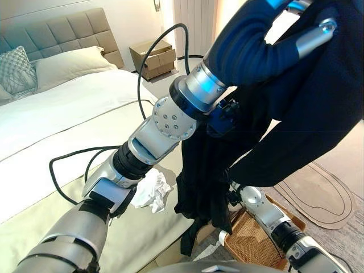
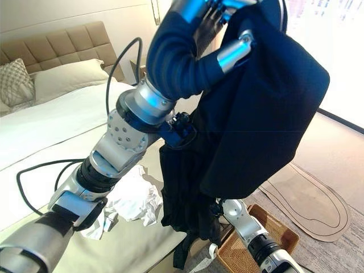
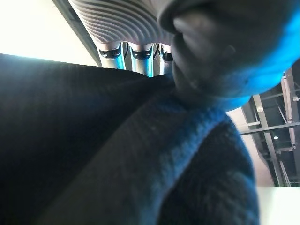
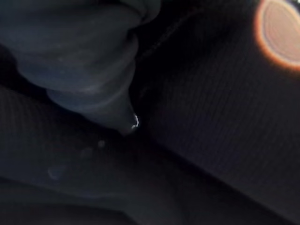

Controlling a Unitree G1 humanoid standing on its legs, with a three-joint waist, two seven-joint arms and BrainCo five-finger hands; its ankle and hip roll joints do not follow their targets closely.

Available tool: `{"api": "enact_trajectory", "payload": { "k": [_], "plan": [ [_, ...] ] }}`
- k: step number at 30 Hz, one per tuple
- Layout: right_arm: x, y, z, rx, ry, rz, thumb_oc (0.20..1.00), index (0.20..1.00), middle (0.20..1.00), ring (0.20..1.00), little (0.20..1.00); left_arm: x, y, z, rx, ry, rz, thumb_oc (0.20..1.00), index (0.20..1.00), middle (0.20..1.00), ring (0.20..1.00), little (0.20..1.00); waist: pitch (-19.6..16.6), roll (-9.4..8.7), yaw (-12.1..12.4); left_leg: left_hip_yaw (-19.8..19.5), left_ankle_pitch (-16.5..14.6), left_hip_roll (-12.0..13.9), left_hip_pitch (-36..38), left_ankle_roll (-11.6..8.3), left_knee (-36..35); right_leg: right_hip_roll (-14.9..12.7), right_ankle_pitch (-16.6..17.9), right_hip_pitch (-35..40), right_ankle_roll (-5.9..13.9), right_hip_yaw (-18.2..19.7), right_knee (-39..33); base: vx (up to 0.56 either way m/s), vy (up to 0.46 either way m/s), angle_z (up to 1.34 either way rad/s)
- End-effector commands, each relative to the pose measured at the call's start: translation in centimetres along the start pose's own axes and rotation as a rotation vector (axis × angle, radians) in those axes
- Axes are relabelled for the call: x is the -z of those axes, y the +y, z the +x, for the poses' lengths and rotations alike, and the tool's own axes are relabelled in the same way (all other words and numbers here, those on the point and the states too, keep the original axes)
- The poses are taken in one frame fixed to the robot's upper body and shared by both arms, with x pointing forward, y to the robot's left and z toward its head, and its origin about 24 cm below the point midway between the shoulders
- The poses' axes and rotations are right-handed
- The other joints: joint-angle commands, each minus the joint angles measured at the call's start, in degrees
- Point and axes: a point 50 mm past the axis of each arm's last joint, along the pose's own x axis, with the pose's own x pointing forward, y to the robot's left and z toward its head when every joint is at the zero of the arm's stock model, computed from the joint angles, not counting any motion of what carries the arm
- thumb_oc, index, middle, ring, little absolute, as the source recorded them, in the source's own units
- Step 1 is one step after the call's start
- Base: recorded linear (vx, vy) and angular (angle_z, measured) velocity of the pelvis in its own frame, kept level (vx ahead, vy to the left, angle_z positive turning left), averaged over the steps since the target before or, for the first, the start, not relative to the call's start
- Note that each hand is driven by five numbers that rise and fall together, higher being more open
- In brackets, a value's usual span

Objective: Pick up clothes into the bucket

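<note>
**Above the bed edge: one dark garment raised, one white garment left lying**

At the foot of the bed [image 1: 74,108], one dark navy garment [image 2: 256,114] is held high by the left hand [image 2: 236,48], whose silver fingers are curled into the cloth near the top of the head views. The fabric is seen as a soft, finely ribbed knit; it hangs in one broad rounded fold, with a narrower, darker length trailing down towards the bed's edge. In the left wrist view the same knit [image 3: 140,164] is pressed close against the row of silver fingers [image 3: 136,54].

One crumpled white garment [image 1: 152,193] is left lying on the pale green bedspread, just beside the left forearm; its surface is creased and bunched.

One woven wicker basket [image 1: 250,239], tan and rectangular, is stood on the floor below the hanging cloth, beside the bed. The right arm is brought in from the lower right above the basket, and the right hand [image 4: 89,70] is covered by dark cloth; whether its fingers are open or closed cannot be told.

Two pillows are counted at the padded headboard: one plain cream [image 1: 68,62] and one with a grey diamond pattern [image 1: 16,71]. One wooden nightstand [image 1: 152,57] is set by the wall.
</note>
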Motion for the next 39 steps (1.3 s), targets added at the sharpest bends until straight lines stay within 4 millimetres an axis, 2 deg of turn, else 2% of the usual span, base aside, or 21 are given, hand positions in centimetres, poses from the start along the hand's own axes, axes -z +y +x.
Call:
{"api": "enact_trajectory", "payload": {
  "k": [1,2,3,4,5,6,7,8,9,10,11,14,15,16,17,18,21,22,23,31,39],
  "plan": [
    [-4.4,-1.2,0.6,0.086,-0.238,0.199,0.200,0.200,0.200,0.200,0.200,0.6,3.2,0.0,-0.144,0.013,0.036,0.200,0.200,0.200,0.200,0.200,-0.3,-2.39,0.2,2.7,-6.4,2.1,1.8,-0.27,3.1,-3.6,9.1,-4.1,3.25,-0.4,-1.0,0.00,0.000,0.00],
    [-12.1,-1.8,1.0,0.000,-0.620,0.319,0.200,0.200,0.200,0.200,0.200,0.9,2.9,-0.6,-0.203,0.003,-0.008,0.200,0.200,0.200,0.200,0.200,-0.3,-2.23,0.9,2.6,-6.3,2.1,1.9,-0.25,3.2,-3.7,9.0,-3.9,3.18,-0.5,-1.0,-0.03,0.031,-0.01],
    [-12.7,-3.7,1.8,0.153,-0.632,0.381,0.200,0.200,0.200,0.200,0.200,1.6,3.5,-2.3,-0.224,0.067,0.014,0.200,0.200,0.200,0.200,0.200,0.1,-2.13,1.7,2.4,-6.1,1.9,1.5,-0.23,3.5,-3.8,9.3,-4.1,3.04,-0.5,-0.9,-0.04,0.024,-0.08],
    [-7.2,-3.7,1.9,0.266,-0.386,0.243,0.200,0.200,0.200,0.200,0.200,1.7,4.7,-4.4,-0.256,0.124,0.056,0.200,0.200,0.200,0.200,0.200,0.4,-2.28,1.8,2.5,-6.1,1.9,1.5,-0.30,3.6,-3.8,9.2,-4.2,3.06,-0.5,-0.8,-0.02,0.007,-0.11],
    [-7.2,-3.6,1.9,0.265,-0.385,0.244,0.200,0.200,0.200,0.200,0.200,1.7,4.7,-4.4,-0.257,0.126,0.056,0.200,0.200,0.200,0.200,0.200,0.1,-2.24,1.8,2.4,-6.4,2.0,1.7,-0.38,3.4,-3.7,9.0,-4.0,3.16,-0.5,-0.9,0.02,-0.008,-0.10],
    [-9.2,-3.2,1.6,0.243,-0.465,0.257,0.200,0.200,0.200,0.200,0.200,1.9,5.1,-6.2,-0.289,0.174,0.059,0.200,0.200,0.200,0.200,0.200,0.1,-2.50,1.6,2.6,-6.5,2.0,1.8,-0.30,3.4,-3.7,9.0,-4.2,3.01,-0.1,-0.7,0.02,-0.001,-0.05],
    [-7.2,-3.8,-0.5,0.225,-0.440,0.257,0.200,0.200,0.200,0.200,0.200,2.9,6.1,-7.9,-0.352,0.245,0.106,0.200,0.200,0.200,0.200,0.200,0.4,-2.72,0.6,3.2,-6.4,2.1,2.1,-0.26,3.4,-3.6,9.1,-4.3,2.81,0.4,-0.6,0.00,0.000,0.00],
    [-5.1,-3.6,-1.2,0.209,-0.410,0.539,0.200,0.200,0.200,0.200,0.200,3.1,6.6,-9.4,-0.386,0.294,0.110,0.200,0.200,0.200,0.200,0.200,0.5,-2.89,0.5,3.2,-6.9,2.3,2.6,-0.43,3.3,-3.4,8.7,-4.0,2.84,0.4,-0.6,0.00,0.000,0.00],
    [-5.1,-3.6,-1.2,0.208,-0.410,0.541,0.200,0.200,0.200,0.200,0.200,3.1,6.6,-9.4,-0.386,0.295,0.109,0.200,0.200,0.200,0.200,0.200,0.3,-2.93,0.4,3.2,-6.7,2.2,2.4,-0.40,3.3,-3.5,8.8,-4.1,2.83,0.4,-0.7,0.03,-0.011,-0.03],
    [-4.6,-4.3,-2.6,0.247,-0.417,0.513,0.200,0.200,0.200,0.200,0.200,3.5,6.6,-10.9,-0.438,0.343,0.094,0.200,0.200,0.200,0.200,0.200,0.2,-3.11,0.2,3.3,-6.6,2.2,2.5,-0.45,3.2,-3.4,8.8,-4.1,2.78,0.5,-0.8,0.01,-0.009,-0.04],
    [-5.1,-5.2,-3.0,0.304,-0.479,0.580,0.200,0.200,0.200,0.200,0.200,4.2,6.3,-13.7,-0.492,0.436,0.083,0.200,0.200,0.200,0.200,0.200,0.2,-3.29,0.1,3.4,-6.7,2.2,2.6,-0.44,3.2,-3.4,8.7,-3.8,2.73,0.4,-0.9,0.02,-0.011,-0.05],
    [-6.2,-6.4,-4.1,0.381,-0.566,0.610,0.200,0.200,0.200,0.200,0.200,4.6,6.3,-18.7,-0.588,0.607,0.104,0.200,0.200,0.200,0.200,0.200,0.2,-3.58,0.1,3.7,-6.9,2.4,2.8,-0.46,3.3,-3.4,8.8,-3.9,2.55,0.9,-0.9,0.01,-0.005,-0.08],
    [-6.8,-7.1,-4.7,0.408,-0.600,0.593,0.200,0.200,0.200,0.200,0.200,5.1,5.7,-21.4,-0.634,0.713,0.085,0.200,0.200,0.200,0.200,0.200,0.1,-3.83,0.1,3.9,-7.1,2.4,3.1,-0.43,3.3,-3.3,8.7,-3.7,2.46,1.0,-1.0,0.01,-0.003,-0.08],
    [-6.8,-7.1,-4.7,0.408,-0.599,0.592,0.200,0.200,0.200,0.200,0.200,5.1,5.7,-21.4,-0.634,0.714,0.084,0.200,0.200,0.200,0.200,0.200,0.1,-3.81,0.2,3.9,-7.1,2.4,3.1,-0.43,3.3,-3.3,8.7,-3.7,2.46,1.0,-1.0,0.01,-0.003,-0.05],
    [-7.0,-7.4,-4.9,0.420,-0.614,0.591,0.200,0.200,0.200,0.200,0.200,5.3,5.5,-22.6,-0.647,0.761,0.086,0.244,0.244,0.244,0.244,0.244,0.1,-3.93,0.2,3.9,-7.2,2.4,3.2,-0.43,3.3,-3.2,8.7,-3.6,2.41,1.1,-1.0,0.01,-0.005,-0.04],
    [-7.2,-7.7,-5.1,0.432,-0.631,0.588,0.200,0.200,0.200,0.200,0.200,5.4,5.2,-23.5,-0.658,0.799,0.091,0.369,0.369,0.369,0.369,0.369,0.0,-4.06,0.3,3.9,-7.2,2.5,3.2,-0.47,3.3,-3.2,8.6,-3.6,2.37,1.1,-1.0,0.00,-0.004,-0.07],
    [-8.0,-8.3,-5.6,0.459,-0.685,0.596,0.200,0.200,0.200,0.200,0.200,6.0,3.9,-26.5,-0.687,0.938,0.070,0.476,0.476,0.476,0.476,0.476,0.1,-4.39,0.3,4.0,-7.3,2.6,3.2,-0.42,3.5,-3.1,8.6,-3.6,2.27,1.3,-1.1,0.00,-0.001,-0.03],
    [-8.4,-8.5,-5.7,0.470,-0.704,0.596,0.200,0.200,0.200,0.200,0.200,6.1,3.3,-27.5,-0.698,0.979,0.054,0.649,0.649,0.649,0.649,0.649,0.2,-4.46,0.3,4.0,-7.3,2.7,3.1,-0.42,3.5,-3.1,8.5,-3.7,2.25,1.3,-1.0,0.00,0.000,0.00],
    [-8.6,-8.8,-5.9,0.487,-0.719,0.589,0.200,0.200,0.200,0.200,0.200,6.3,2.8,-28.2,-0.697,1.015,0.038,1.000,1.000,1.000,1.000,1.000,0.2,-4.52,0.3,4.1,-7.4,2.7,3.0,-0.41,3.6,-3.1,8.6,-3.8,2.23,1.4,-1.0,0.00,-0.001,-0.04],
    [-10.9,-11.3,-7.5,0.601,-0.889,0.614,0.200,0.200,0.200,0.200,0.200,6.2,-0.7,-32.5,-0.629,1.230,-0.064,1.000,1.000,1.000,1.000,1.000,0.3,-4.79,0.6,4.2,-7.7,2.7,2.6,-0.04,4.2,-3.0,8.5,-4.3,2.18,2.0,-0.6,0.00,-0.002,-0.02],
    [-13.7,-14.5,-9.8,0.718,-0.997,0.458,0.200,0.200,0.200,0.200,0.200,5.8,-3.5,-36.8,-0.509,1.462,-0.111,1.000,1.000,1.000,1.000,1.000,0.2,-4.98,0.4,4.4,-8.0,2.6,2.6,0.21,4.5,-2.9,8.5,-4.6,2.24,2.5,-0.4,0.00,0.000,0.00]
  ]
}}
